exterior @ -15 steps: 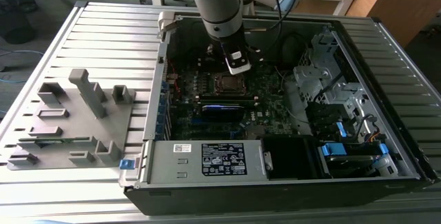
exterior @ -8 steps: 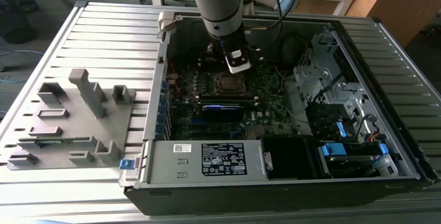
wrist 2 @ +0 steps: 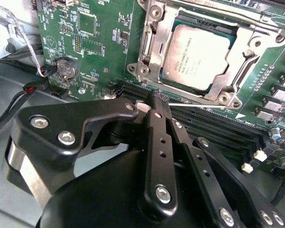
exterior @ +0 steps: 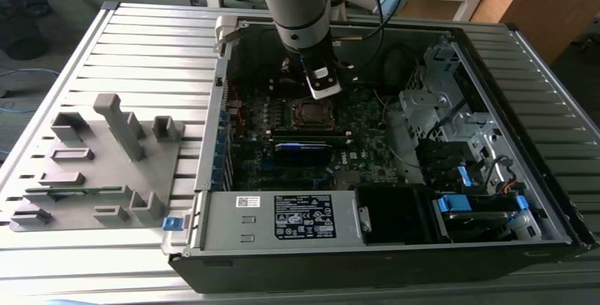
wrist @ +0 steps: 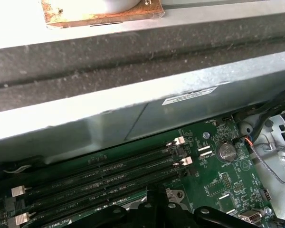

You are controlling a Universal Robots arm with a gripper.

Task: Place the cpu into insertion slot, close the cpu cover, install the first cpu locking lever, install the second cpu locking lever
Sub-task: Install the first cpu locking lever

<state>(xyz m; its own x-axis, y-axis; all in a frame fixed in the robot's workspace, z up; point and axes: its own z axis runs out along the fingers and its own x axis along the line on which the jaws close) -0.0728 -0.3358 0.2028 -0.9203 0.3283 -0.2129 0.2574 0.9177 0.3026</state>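
The cpu [wrist 2: 195, 55] sits flat in the insertion slot [wrist 2: 228, 29] on the green motherboard [wrist 2: 99, 38], silver top up, and the cpu cover [wrist 2: 154, 45] lies closed over it so that the chip shows through the cover's square window. Going across the exterior view from its left: a grey fixture tray [exterior: 94, 161] with upright blocks rests on the slatted table [exterior: 56, 52], just beside the open computer case [exterior: 375, 249]; inside the case the socket [exterior: 310, 112] lies near the middle of the board, with the arm [exterior: 295, 3] coming down from above and the gripper [exterior: 324, 88] hanging right over the socket's far edge; further to that view's right are the metal drive bays [exterior: 440, 108] and blue clips [exterior: 452, 203]. In the second wrist view the gripper's [wrist 2: 157, 100] black fingers [wrist 2: 156, 137] meet at their tips with nothing between them, poised above the memory slots [wrist 2: 213, 126] just beside the covered socket. A thin metal rod, which looks like a locking lever [wrist 2: 199, 105], runs along the socket's near edge. In the first wrist view the empty memory slots [wrist: 104, 173] run beside the case wall [wrist: 133, 109], and a coin battery [wrist: 225, 152] sits on the board.
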